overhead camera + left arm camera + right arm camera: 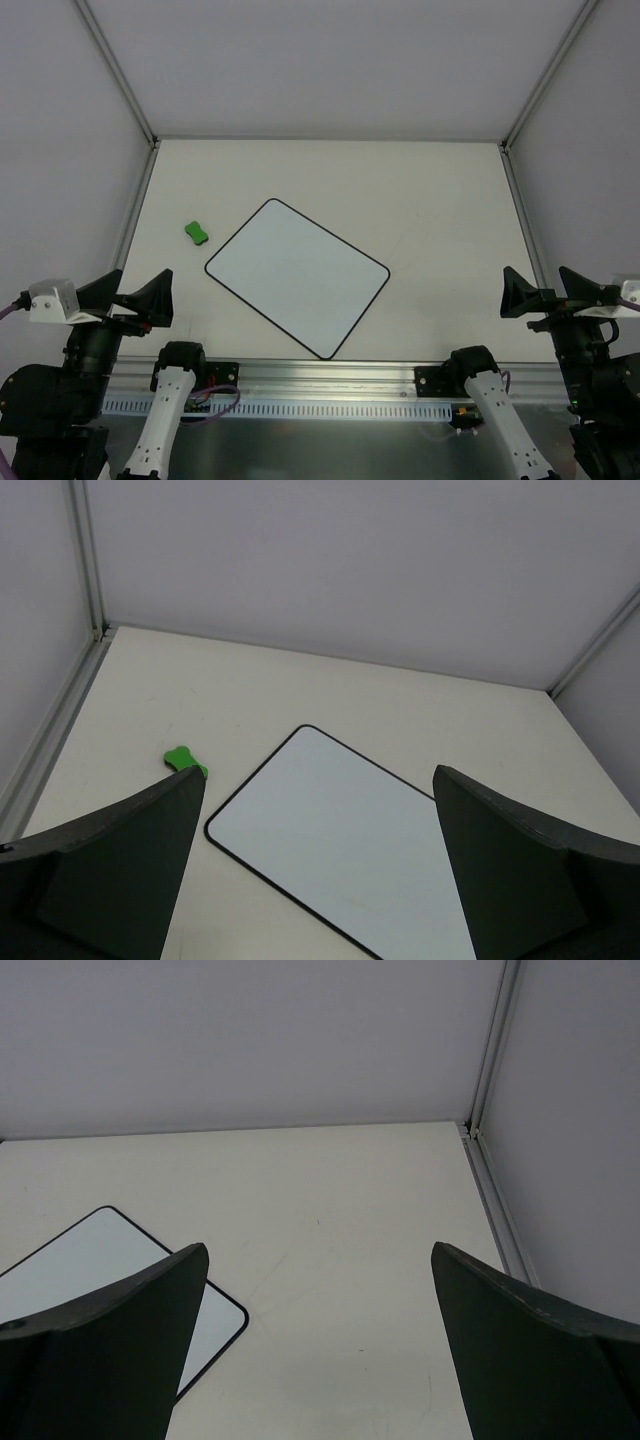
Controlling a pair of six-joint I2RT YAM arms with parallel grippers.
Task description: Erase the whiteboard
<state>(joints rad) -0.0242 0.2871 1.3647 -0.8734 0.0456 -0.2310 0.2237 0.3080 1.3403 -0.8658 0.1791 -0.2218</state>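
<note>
The flat white rectangular whiteboard with rounded corners and a thin black edge lies flat on the cream tabletop, about midway between the two arms and a little towards the left. It is turned at an angle, so that one corner points at the near edge of the table and another at the back wall. Its face reads as plain white in all three views. From the left wrist it fills the lower middle; from the right wrist only a part with two corners shows at the lower left.

A small green bone-shaped eraser rests on the table near the board's left corner, apart from it, on the left arm's side.

The left gripper hangs above the near left part of the table, its dark fingers spread wide with nothing between them. The right gripper hangs above the near right part, well apart from the board, likewise spread wide and holding nothing.
</note>
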